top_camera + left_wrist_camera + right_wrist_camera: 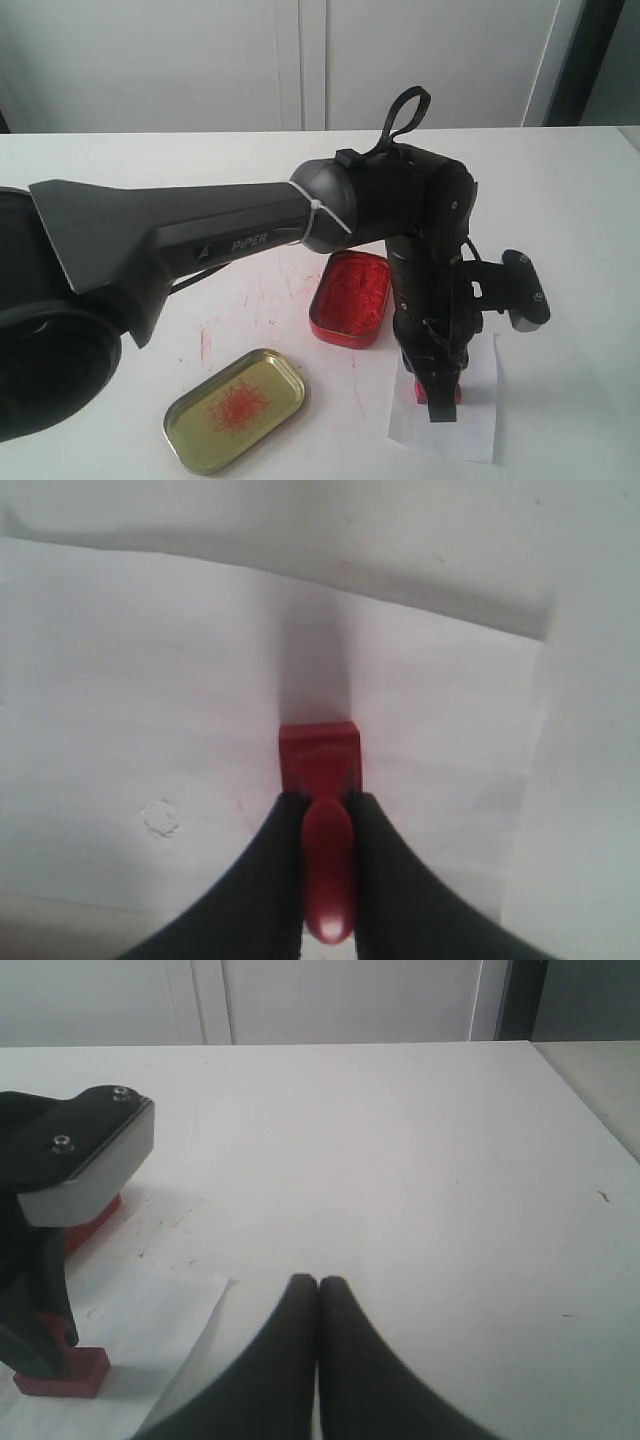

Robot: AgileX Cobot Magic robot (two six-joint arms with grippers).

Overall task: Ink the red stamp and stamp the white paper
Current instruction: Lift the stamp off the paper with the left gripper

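The red stamp (pixel 318 752) stands with its block base down on the white paper (pixel 150 680). My left gripper (pixel 322 798) is shut on its round knob handle, one black finger on each side. From the exterior view the left gripper (pixel 438 400) points straight down over the near part of the paper (pixel 470 425), and the stamp (pixel 419 392) shows red at its tip. In the right wrist view the stamp (pixel 62 1372) rests on the paper (pixel 130 1310). My right gripper (pixel 318 1282) is shut on nothing, well above the bare table beside the paper's edge.
The open red ink tin (pixel 350 297) lies just behind the paper, close to the left arm. Its gold lid (pixel 235 409), smeared red inside, lies at the front left. Faint red marks streak the white table (pixel 240 310). The table's right edge (pixel 590 1100) shows.
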